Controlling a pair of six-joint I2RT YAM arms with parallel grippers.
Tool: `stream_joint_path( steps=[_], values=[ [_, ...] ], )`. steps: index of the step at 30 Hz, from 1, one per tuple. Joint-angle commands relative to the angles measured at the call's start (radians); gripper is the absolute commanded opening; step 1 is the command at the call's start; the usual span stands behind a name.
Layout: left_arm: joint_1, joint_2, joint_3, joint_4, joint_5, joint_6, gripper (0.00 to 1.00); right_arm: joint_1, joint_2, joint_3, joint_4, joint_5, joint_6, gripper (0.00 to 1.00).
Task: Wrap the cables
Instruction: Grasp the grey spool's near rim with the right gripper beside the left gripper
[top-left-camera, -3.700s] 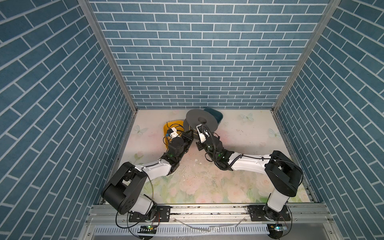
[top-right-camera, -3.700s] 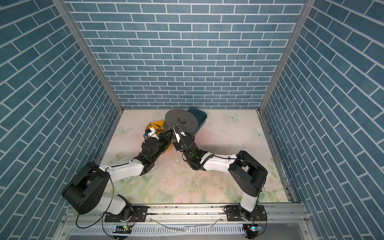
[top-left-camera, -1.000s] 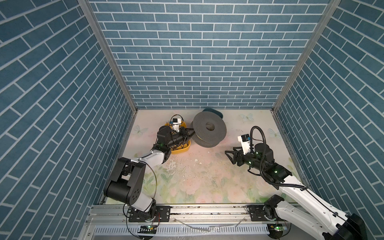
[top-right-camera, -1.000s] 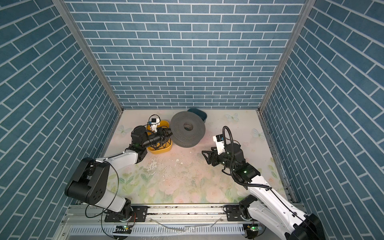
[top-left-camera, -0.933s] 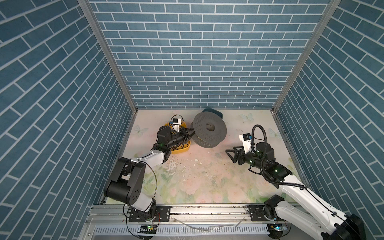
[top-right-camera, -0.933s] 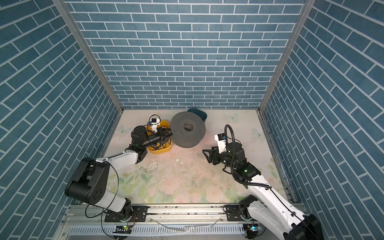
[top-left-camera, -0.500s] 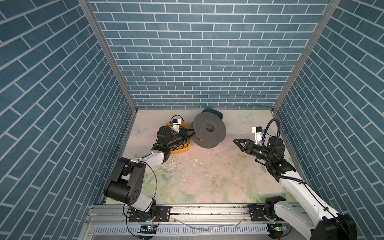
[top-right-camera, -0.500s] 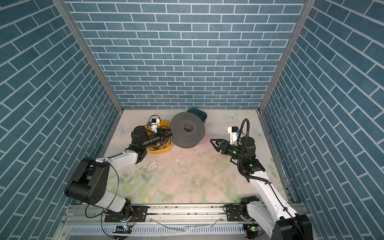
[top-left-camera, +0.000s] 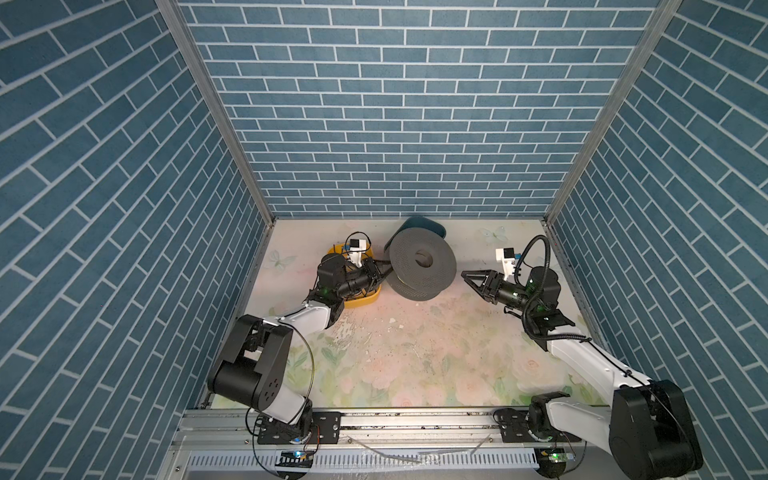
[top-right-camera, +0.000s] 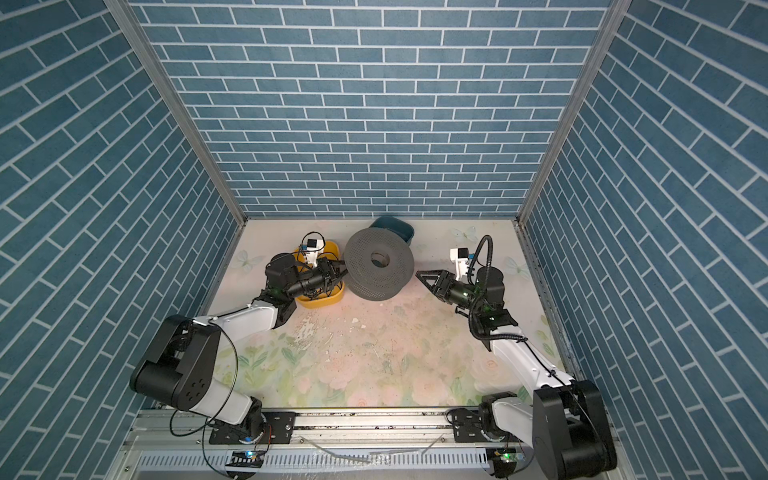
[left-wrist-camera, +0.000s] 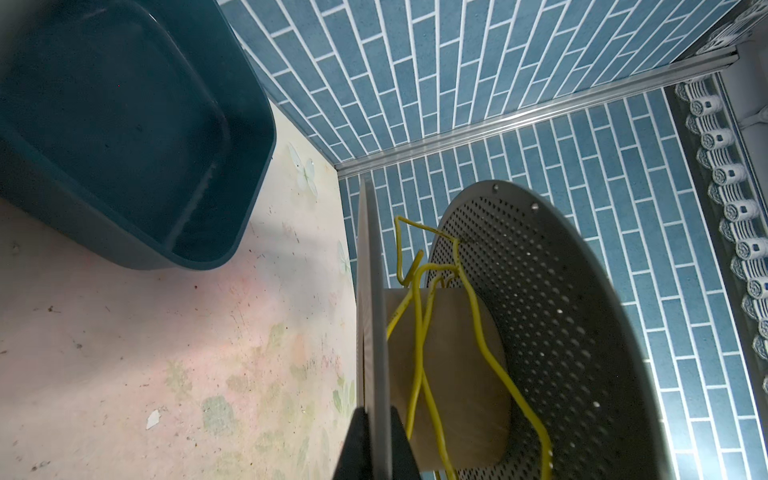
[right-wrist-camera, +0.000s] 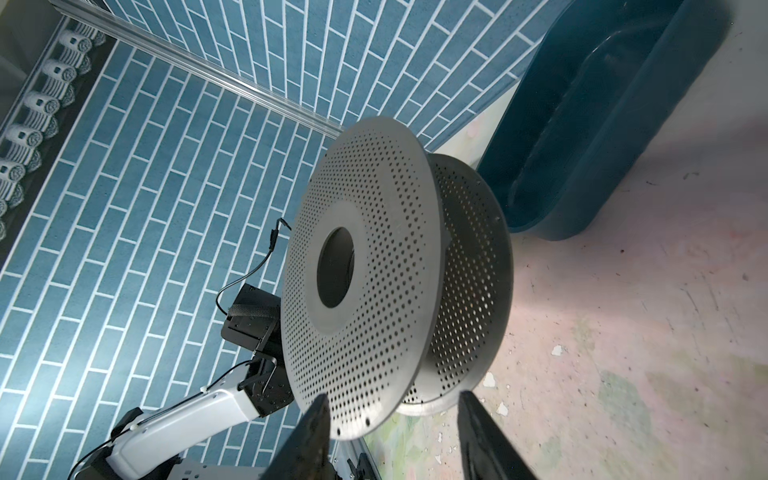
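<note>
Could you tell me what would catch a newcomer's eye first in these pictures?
A grey perforated spool is held tilted in the air over the back middle of the table, its rim pinched by the left tool. Loose yellow cables loop round its core in the left wrist view. The right tool, open, points at it from the right, apart.

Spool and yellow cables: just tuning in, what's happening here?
The left gripper is clamped on one rim of the grey spool, holding it tipped in the air beside the yellow bin. A few loose turns of the cables lie around its core, not wound tight. The right gripper is open on the spool's other side, pointed at it without touching.
</note>
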Motion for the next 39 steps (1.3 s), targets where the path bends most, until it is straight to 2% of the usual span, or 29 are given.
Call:
stream_joint_path(
  steps=[1,5,10,19,28,31,35,39],
  values=[
    [-0.013,0.014,0.028,0.147,0.026,-0.029,0.0,-0.003,0.049,-0.002,0.172,-0.032,0.09,0.45],
    [-0.023,0.058,0.032,0.247,0.04,-0.094,0.0,-0.003,0.132,-0.007,0.319,-0.037,0.169,0.41],
    [-0.031,0.072,0.031,0.249,0.034,-0.089,0.0,-0.003,0.211,0.009,0.472,-0.05,0.259,0.34],
    [-0.058,0.083,0.053,0.226,0.026,-0.073,0.0,0.0,0.25,0.029,0.523,-0.056,0.292,0.23],
    [-0.109,0.129,0.109,0.217,0.014,-0.075,0.0,0.017,0.289,0.048,0.631,-0.066,0.357,0.19],
    [-0.111,0.137,0.111,0.219,0.01,-0.075,0.0,0.018,0.282,0.043,0.641,-0.064,0.363,0.13],
    [-0.112,0.132,0.112,0.182,0.006,-0.053,0.0,0.017,0.279,0.04,0.635,-0.062,0.37,0.0],
    [-0.111,0.108,0.111,0.111,0.003,-0.009,0.17,0.017,0.279,0.034,0.638,-0.034,0.393,0.0]
  ],
)
